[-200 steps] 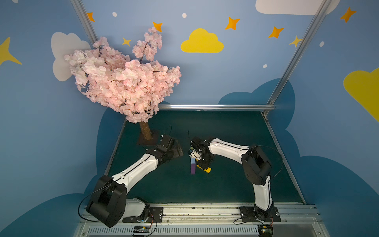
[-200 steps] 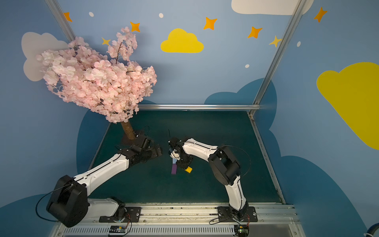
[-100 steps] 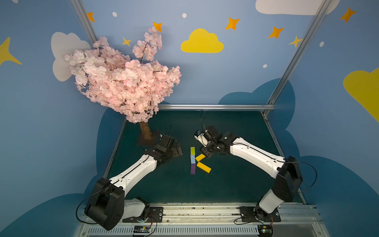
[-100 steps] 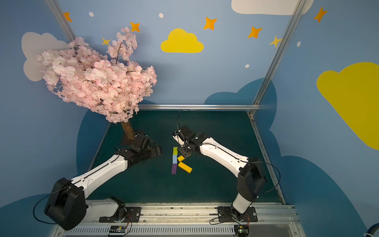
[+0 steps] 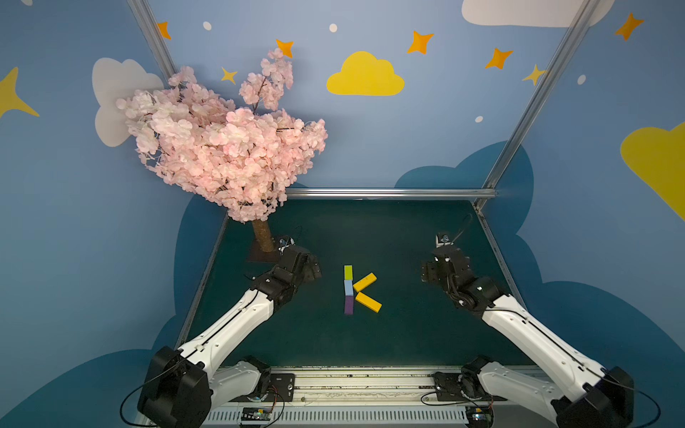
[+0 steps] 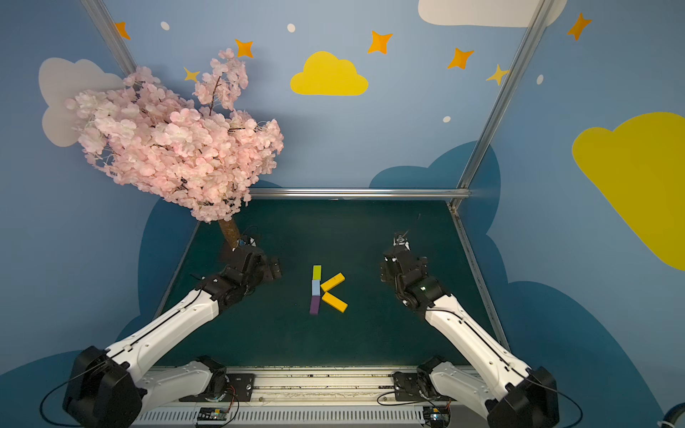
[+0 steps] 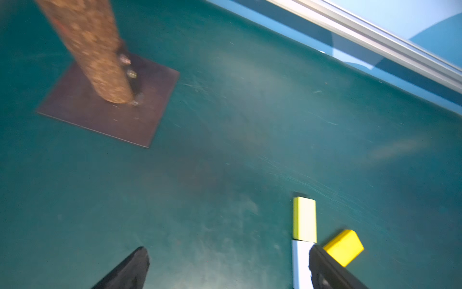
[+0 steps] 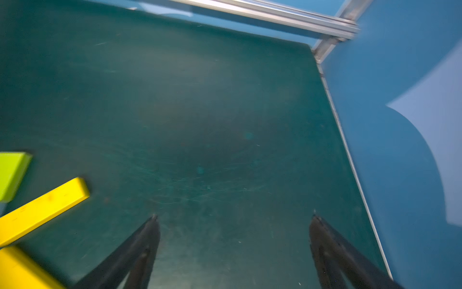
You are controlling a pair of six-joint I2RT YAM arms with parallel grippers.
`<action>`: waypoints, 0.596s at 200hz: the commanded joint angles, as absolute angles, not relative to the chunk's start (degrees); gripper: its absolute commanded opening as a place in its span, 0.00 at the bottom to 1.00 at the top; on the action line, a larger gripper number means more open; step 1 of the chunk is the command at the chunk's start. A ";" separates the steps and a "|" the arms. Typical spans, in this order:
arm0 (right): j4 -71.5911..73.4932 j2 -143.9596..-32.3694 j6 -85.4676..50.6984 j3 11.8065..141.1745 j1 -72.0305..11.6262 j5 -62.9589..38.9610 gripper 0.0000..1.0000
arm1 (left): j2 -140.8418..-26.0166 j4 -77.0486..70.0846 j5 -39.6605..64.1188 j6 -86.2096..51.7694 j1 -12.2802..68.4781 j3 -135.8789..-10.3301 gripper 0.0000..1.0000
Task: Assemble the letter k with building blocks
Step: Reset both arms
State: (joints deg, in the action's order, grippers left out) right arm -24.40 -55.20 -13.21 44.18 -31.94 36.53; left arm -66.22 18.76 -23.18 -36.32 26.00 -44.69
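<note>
Lying mid-mat (image 5: pixel 407 333): K (image 5: pixel 348 287), all five blocks (image 6: pixel 334 301) flat, none held | left gripper (image 7: pixel 228 250) jaws spread wide, empty, near K | right gripper (image 8: pixel 235 217) jaws spread wide, empty, well apart from K

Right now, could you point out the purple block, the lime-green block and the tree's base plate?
purple block (image 5: pixel 348 305): in a top view, middle of its top face.
lime-green block (image 7: pixel 305 219): left wrist view, middle of its top face.
base plate (image 7: pixel 120 122): left wrist view, a bare part.
</note>
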 commanded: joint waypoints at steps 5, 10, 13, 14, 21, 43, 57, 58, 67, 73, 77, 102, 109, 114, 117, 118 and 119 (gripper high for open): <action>-11.03 -44.22 -16.10 32.53 -29.75 45.34 0.93 | -65.04 19.11 -33.01 -35.53 25.85 -43.72 1.00; -9.67 -42.10 -15.77 30.59 -29.17 44.76 0.93 | -64.92 18.83 -33.61 -35.48 25.84 -43.38 1.00; -8.99 -41.04 -15.66 29.73 -28.86 44.24 0.93 | -64.86 18.67 -33.92 -35.50 25.84 -43.14 1.00; -8.89 -40.74 -15.61 29.50 -28.80 44.09 0.93 | -64.82 18.61 -34.01 -35.51 25.84 -43.10 1.00; -8.44 -38.82 -15.76 28.19 -28.05 43.52 0.94 | -64.51 18.08 -34.69 -35.21 25.85 -42.50 1.00; -9.05 -37.42 -16.34 26.86 -26.58 43.68 0.94 | -63.59 15.22 -36.91 -34.41 25.84 -40.29 1.00; -9.06 -38.39 -16.30 26.83 -25.87 44.10 0.93 | -63.63 13.84 -37.96 -33.49 25.84 -39.54 1.00; -9.06 -38.44 -16.33 26.86 -25.81 44.11 0.93 | -63.72 13.73 -38.10 -33.35 25.84 -39.54 1.00; -8.96 -39.28 -16.51 27.09 -25.22 44.19 0.94 | -64.16 13.37 -39.10 -32.09 25.84 -39.56 1.00; -8.72 -39.81 -16.80 27.29 -24.85 44.33 0.94 | -64.53 13.06 -39.98 -31.04 25.84 -39.65 1.00; -8.47 -40.09 -17.01 27.34 -24.53 44.23 0.94 | -64.81 12.62 -40.51 -30.32 25.84 -39.64 1.00; -1.95 -40.34 -16.98 24.44 -23.57 42.21 0.93 | -66.56 6.50 -45.60 -23.85 25.84 -37.89 1.00; 0.60 -40.38 -16.75 23.41 -23.40 41.14 0.93 | -66.87 4.49 -47.77 -21.60 25.84 -37.18 1.00; 2.28 -40.63 -16.79 22.67 -23.28 40.61 0.94 | -67.13 2.41 -49.66 -19.89 25.86 -36.47 1.00; 3.00 -40.83 -16.86 22.46 -23.20 40.32 0.94 | -67.27 0.98 -50.88 -18.71 25.89 -35.94 1.00; 3.26 -40.94 -16.87 22.43 -23.20 40.29 0.94 | -67.30 0.32 -51.37 -18.37 25.91 -35.77 1.00; 3.47 -41.08 -16.87 22.38 -23.16 40.18 0.93 | -67.31 -0.28 -51.79 -18.06 25.83 -35.59 1.00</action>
